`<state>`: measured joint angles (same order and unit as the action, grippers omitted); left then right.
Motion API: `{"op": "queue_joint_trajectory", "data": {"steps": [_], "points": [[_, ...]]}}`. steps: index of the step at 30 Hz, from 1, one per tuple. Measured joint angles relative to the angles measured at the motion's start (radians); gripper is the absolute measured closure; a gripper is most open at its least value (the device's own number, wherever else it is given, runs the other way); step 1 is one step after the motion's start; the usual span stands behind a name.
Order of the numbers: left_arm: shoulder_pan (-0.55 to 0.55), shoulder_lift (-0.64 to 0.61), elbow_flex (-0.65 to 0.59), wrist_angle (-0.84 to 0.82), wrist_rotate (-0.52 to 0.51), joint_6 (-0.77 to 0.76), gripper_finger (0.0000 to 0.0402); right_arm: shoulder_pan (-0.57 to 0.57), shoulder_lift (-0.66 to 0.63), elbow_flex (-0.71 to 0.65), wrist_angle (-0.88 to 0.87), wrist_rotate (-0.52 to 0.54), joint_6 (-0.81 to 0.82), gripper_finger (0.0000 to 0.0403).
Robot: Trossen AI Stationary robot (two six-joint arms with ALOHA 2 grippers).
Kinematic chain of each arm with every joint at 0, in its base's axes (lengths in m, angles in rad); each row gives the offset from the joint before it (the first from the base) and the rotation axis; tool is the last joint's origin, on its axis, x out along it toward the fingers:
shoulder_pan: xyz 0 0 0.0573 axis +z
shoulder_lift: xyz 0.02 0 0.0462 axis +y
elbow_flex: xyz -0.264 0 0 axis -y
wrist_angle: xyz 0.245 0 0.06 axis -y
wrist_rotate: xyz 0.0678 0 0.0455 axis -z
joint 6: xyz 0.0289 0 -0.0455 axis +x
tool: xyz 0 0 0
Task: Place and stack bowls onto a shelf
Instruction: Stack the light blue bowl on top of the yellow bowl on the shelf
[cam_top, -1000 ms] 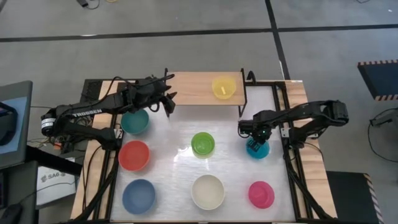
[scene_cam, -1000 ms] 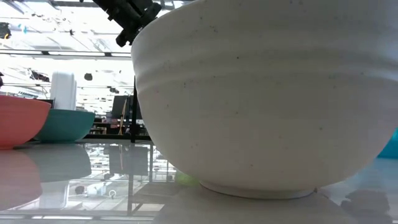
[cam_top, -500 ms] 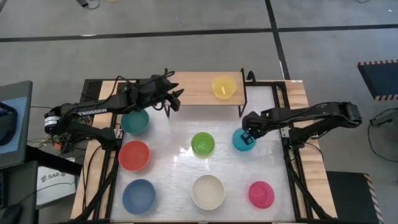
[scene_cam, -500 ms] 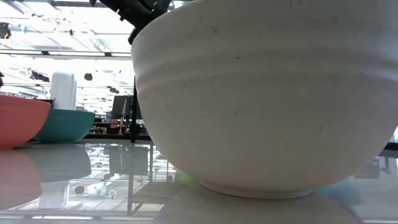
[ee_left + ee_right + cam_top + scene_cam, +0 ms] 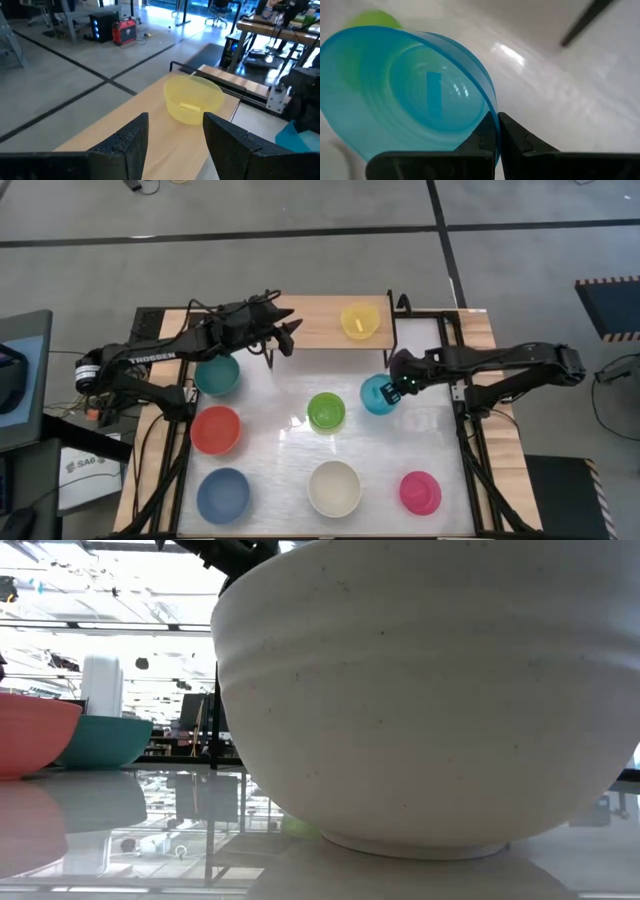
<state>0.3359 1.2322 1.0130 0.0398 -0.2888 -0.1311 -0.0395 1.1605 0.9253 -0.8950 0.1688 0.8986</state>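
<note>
The shelf (image 5: 320,322) stood beyond the right gripper (image 5: 401,387), the yellow bowl (image 5: 359,320) already on it. That gripper pinched the cyan bowl (image 5: 379,394) by its rim, seemingly clear of the table. Keeping the bowl level would matter. The left gripper (image 5: 284,338), fingers spread, hovered at the shelf.

Two dark arms, black throughout.
Left arm (image 5: 150,358) bears white "TROSSEN" lettering and black cables; left pincer (image 5: 172,137) fingers matte black, blocky; right arm (image 5: 500,360) unmarked.
</note>
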Motion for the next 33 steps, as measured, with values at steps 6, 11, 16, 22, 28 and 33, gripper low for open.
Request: {"op": "queue_joint_trajectory", "data": {"steps": [6, 11, 16, 22, 28, 33], "points": [[-0.019, 0.039, 0.001, 0.039, 0.05, -0.05, 0.0229, -0.002, 0.006, 0.071, 0.053, 0.007, -0.08, 0.0377], [-0.057, 0.075, 0.0, 0.072, 0.051, -0.059, 0.0229, -0.002, 0.005, 0.107, 0.074, 0.05, -0.114, 0.0376], [-0.089, 0.097, 0.0, 0.099, 0.049, -0.062, 0.0229, -0.01, 0.005, 0.11, 0.071, 0.093, -0.114, 0.0376], [-0.092, 0.097, 0.0, 0.149, 0.038, -0.097, 0.023, -0.034, 0.005, 0.11, 0.143, 0.136, -0.129, 0.0377], [-0.095, 0.106, 0.0, 0.175, 0.039, -0.12, 0.0256, -0.059, 0.005, 0.126, 0.192, 0.154, -0.195, 0.0377], [-0.109, 0.165, 0.018, 0.255, 0.07, -0.143, 0.0281, -0.069, 0.005, 0.157, 0.19, 0.199, -0.255, 0.0377]]}}
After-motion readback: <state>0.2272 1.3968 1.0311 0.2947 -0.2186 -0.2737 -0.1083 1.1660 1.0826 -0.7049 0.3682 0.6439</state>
